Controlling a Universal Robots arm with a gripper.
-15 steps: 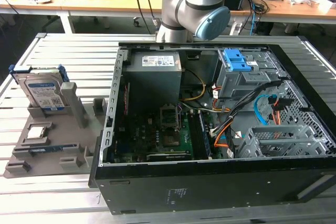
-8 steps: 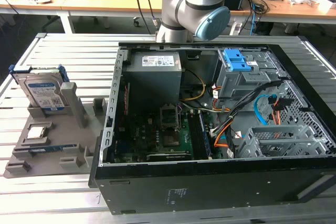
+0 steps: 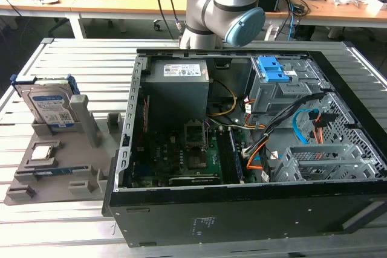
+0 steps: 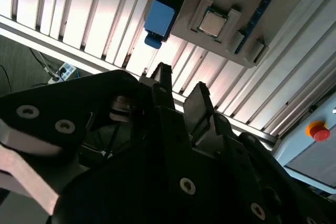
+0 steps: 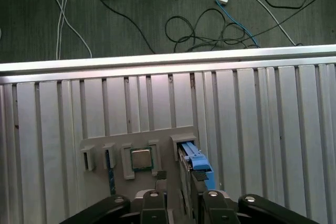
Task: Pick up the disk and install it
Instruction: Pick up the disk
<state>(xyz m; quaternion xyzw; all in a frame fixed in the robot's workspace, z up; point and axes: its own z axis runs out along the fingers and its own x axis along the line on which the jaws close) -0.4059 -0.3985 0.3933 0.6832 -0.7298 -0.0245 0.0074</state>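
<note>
Status: pick-up not yet done. The disk (image 3: 49,106) stands on edge in a slot of the grey holder (image 3: 91,126), label facing outward, blue rails along its edges. The holder sits on the slatted counter (image 3: 72,58) at the exterior view's left, beside the open computer case (image 3: 242,225). A small square chip (image 3: 43,151) lies flat in its own pocket of the same holder, near the disk.

Gripper (image 4: 181,85): high above the holder, looking down on it in both wrist views. The fingers (image 4: 198,106) are only slightly open — released, holding nothing, touching nothing. In the first wrist view the disk appears edge-on below, roughly in line with one finger rather than centred in the gap.

Risks, as I judge them:
- If that offset is real, a descent could put a finger onto the disk's top edge or a blue rail instead of straddling the body. That could push the disk against the slot walls.
- A grip on the plastic rail alone may slip or flex.
- A tilted lift could jam the disk in the slot and drag the holder along, since it looks unfastened.
- Inside the case, orange and blue cables (image 3: 308,126) run close to the cage with the blue latch (image 3: 272,74) — a likely snag on insertion.
</note>
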